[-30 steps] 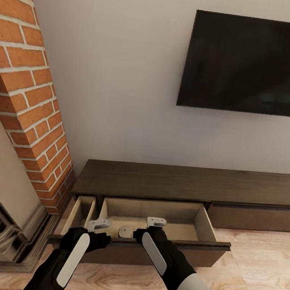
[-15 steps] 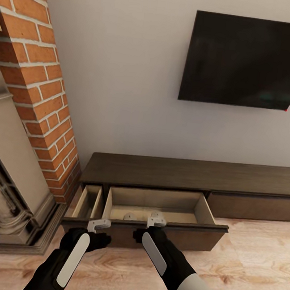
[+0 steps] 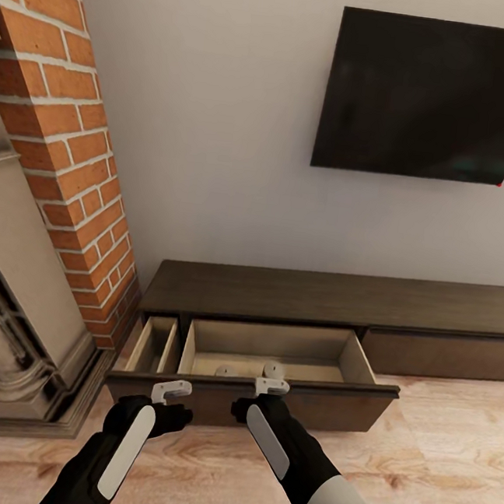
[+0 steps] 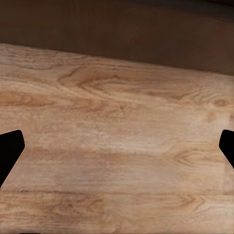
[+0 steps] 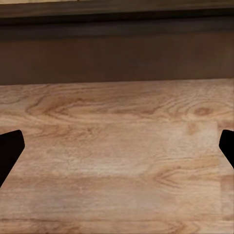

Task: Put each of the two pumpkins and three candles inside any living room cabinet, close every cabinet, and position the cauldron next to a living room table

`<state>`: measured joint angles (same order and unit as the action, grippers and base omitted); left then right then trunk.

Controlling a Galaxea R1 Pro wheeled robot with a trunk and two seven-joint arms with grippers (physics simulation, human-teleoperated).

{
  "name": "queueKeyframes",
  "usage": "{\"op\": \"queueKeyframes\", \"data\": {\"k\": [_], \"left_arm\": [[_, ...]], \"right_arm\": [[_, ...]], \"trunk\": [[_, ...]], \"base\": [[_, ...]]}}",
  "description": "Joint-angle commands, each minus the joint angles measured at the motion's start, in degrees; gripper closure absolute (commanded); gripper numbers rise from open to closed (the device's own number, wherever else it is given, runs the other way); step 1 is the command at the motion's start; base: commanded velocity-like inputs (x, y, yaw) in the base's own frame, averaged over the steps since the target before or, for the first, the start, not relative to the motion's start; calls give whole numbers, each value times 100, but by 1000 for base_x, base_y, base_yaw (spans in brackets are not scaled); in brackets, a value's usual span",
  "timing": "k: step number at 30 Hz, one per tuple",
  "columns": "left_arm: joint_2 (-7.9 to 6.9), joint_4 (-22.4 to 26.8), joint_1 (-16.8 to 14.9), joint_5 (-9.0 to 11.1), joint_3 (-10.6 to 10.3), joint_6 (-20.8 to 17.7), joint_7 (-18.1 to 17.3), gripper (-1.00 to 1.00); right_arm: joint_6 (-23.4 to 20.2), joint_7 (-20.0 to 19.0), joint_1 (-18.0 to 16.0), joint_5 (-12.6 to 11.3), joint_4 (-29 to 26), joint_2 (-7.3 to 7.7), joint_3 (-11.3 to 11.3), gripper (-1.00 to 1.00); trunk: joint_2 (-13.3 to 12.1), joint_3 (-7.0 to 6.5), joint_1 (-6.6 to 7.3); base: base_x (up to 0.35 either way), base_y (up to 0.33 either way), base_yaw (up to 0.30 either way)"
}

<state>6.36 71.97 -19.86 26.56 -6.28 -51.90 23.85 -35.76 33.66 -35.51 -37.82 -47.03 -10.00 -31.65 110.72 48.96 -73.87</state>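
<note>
The long dark-brown cabinet [image 3: 332,300] stands against the wall, with a narrow drawer [image 3: 151,346] and a wide drawer [image 3: 272,352] pulled out. Two small grey candles [image 3: 227,371] [image 3: 270,369] sit at the front of the wide drawer, half hidden by its front panel. My left gripper [image 3: 171,390] [image 4: 117,151] and right gripper [image 3: 272,385] [image 5: 117,148] hang just in front of the drawer fronts, both open and empty, over wood floor. The pumpkins, the cauldron and the table are out of view.
A brick chimney [image 3: 70,129] and the beige fireplace surround [image 3: 9,318] close off the left. A black TV [image 3: 433,100] hangs on the wall above the cabinet. A shut drawer front [image 3: 440,353] lies to the right, with wood floor [image 3: 431,468] before it.
The whole view has shifted: the camera has drawn back from the cabinet. My grippers, which were over the wide drawer, now sit in front of its panel. Both drawers stay pulled out.
</note>
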Motion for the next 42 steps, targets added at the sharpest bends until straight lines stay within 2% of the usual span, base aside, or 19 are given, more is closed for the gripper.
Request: {"op": "queueKeyframes", "data": {"k": [1,5,16,20,24,29,35,42], "left_arm": [[-4,-1,0,0,-2,10,-4,-100],[-14,-5,0,-3,-7,50,-14,-100],[-29,-73,0,-43,-19,97,-29,-100],[-30,-104,0,-59,-16,136,-29,-100],[-36,-116,0,-55,-23,336,-29,-100],[-38,-162,0,-65,-37,462,-29,-100],[-44,-557,0,-86,-38,947,-29,-100],[-67,-649,0,-89,-60,1124,-29,-100]], "right_arm": [[5,0,0,3,0,0,3,-100],[39,0,0,18,12,0,22,-100],[501,-24,39,73,238,0,39,-100],[657,-229,43,93,481,0,9,-100],[761,-545,44,163,647,0,-23,-100],[992,-677,31,221,797,0,-13,-100],[1497,-1075,25,234,974,131,-16,-100],[1877,-1283,12,244,1170,282,-3,-100]], "trunk": [[42,18,-23],[202,90,-110],[643,288,-352],[804,360,-440],[964,431,-528],[1165,521,-638],[1405,629,-769],[1686,755,-923]], "base": [[0,0,0],[0,0,0],[0,0,0],[0,0,0],[0,0,0],[0,0,0],[0,0,0],[0,0,0]]}}
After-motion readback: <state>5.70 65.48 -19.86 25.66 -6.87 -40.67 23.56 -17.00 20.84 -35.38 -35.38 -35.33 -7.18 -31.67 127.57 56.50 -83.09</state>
